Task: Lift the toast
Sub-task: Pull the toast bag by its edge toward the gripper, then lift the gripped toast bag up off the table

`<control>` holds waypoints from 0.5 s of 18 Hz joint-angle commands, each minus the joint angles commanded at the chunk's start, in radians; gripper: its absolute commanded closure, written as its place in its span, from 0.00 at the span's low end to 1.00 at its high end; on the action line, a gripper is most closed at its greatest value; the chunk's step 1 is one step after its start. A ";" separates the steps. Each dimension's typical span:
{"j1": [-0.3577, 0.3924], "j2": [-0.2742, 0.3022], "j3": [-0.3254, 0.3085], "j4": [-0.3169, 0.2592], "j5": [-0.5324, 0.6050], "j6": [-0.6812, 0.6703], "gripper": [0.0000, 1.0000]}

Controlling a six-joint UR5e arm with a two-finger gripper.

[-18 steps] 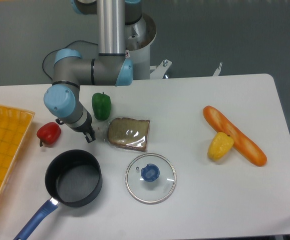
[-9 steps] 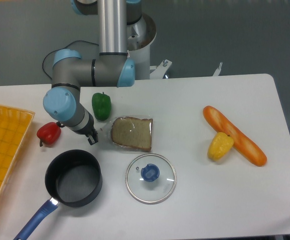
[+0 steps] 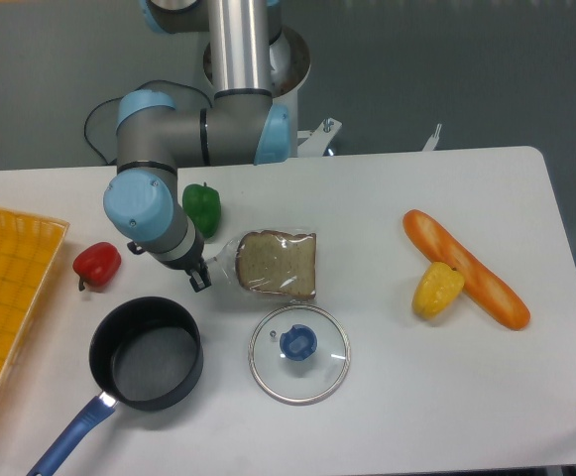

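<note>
The toast [image 3: 280, 265] is a squarish brown slice in clear crinkly plastic, in the middle of the white table, just above the glass lid. My gripper [image 3: 200, 279] is at its left side, its dark fingertips at the bunched plastic end of the wrap. The jaws appear shut on that wrap edge. The slice sits slightly tilted, its left edge toward the gripper. The contact point itself is small and partly hidden by the wrist [image 3: 147, 208].
A green pepper [image 3: 202, 208] stands behind the gripper, a red pepper [image 3: 96, 264] to its left. Black pot with blue handle [image 3: 146, 354] at front left, glass lid [image 3: 298, 352] beside it. Orange baguette [image 3: 465, 269] and yellow pepper [image 3: 436, 289] lie right. Yellow tray [image 3: 10, 297] at left edge.
The arm has swung to the right and slightly toward the front, and the toast has moved right with it, by about its own quarter width, turning a little squarer to the camera.
</note>
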State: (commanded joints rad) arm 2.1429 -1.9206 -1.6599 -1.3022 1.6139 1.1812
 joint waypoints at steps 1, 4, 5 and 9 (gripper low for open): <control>0.009 0.006 0.011 -0.014 -0.011 0.002 1.00; 0.031 0.026 0.063 -0.058 -0.054 0.040 1.00; 0.032 0.029 0.081 -0.080 -0.057 0.055 1.00; 0.077 0.067 0.106 -0.131 -0.133 0.092 1.00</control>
State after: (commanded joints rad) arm 2.2196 -1.8532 -1.5540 -1.4327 1.4807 1.2731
